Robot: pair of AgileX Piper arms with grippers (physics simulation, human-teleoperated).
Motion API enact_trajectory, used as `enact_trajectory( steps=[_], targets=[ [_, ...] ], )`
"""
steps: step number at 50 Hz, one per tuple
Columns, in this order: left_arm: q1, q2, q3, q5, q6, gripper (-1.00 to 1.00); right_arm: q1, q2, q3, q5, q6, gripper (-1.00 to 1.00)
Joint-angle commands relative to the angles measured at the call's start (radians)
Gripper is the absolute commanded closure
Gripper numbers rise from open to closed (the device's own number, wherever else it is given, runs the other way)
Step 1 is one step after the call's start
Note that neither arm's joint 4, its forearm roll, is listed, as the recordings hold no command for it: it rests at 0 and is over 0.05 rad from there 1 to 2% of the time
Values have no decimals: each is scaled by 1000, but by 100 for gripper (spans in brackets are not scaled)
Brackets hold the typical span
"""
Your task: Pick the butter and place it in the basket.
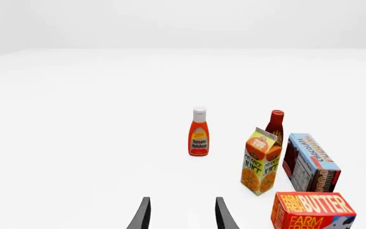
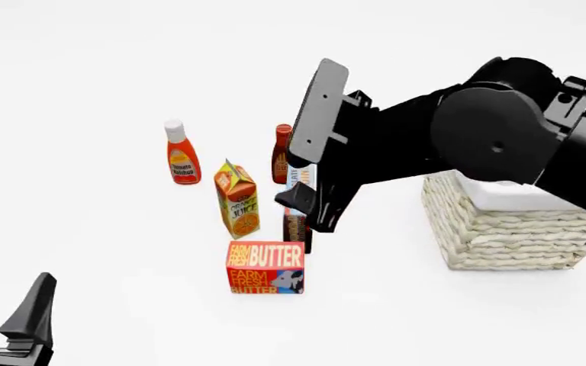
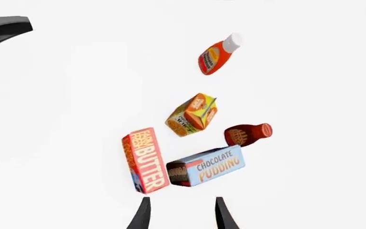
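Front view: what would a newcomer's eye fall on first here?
The bulky black right arm sweeps across the picture, its tool hanging open above the groceries. Below it stands the red-and-orange butter, nearest the camera, and the wicker basket sits to the right, partly hidden by the arm.

On the white table [image 2: 89, 91] stand a tomato ketchup bottle [image 2: 181, 153], an orange juice carton [image 2: 237, 199], a dark red sauce bottle [image 2: 281, 154] and a chocolate pudding box [image 3: 205, 166].
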Motion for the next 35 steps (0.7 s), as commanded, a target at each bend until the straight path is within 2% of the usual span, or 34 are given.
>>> enact_trajectory(
  steps=[1, 17, 19, 35],
  targets=[
    [0, 0, 0, 0, 0, -100, 43, 73, -41, -1, 23, -100],
    [0, 0, 0, 0, 0, -100, 78, 156, -104, 6, 46, -100],
    [0, 0, 0, 0, 0, -100, 95, 164, -120, 13, 62, -100],
    [0, 0, 0, 0, 0, -100, 104, 215, -137, 5, 81, -100]
  ],
)
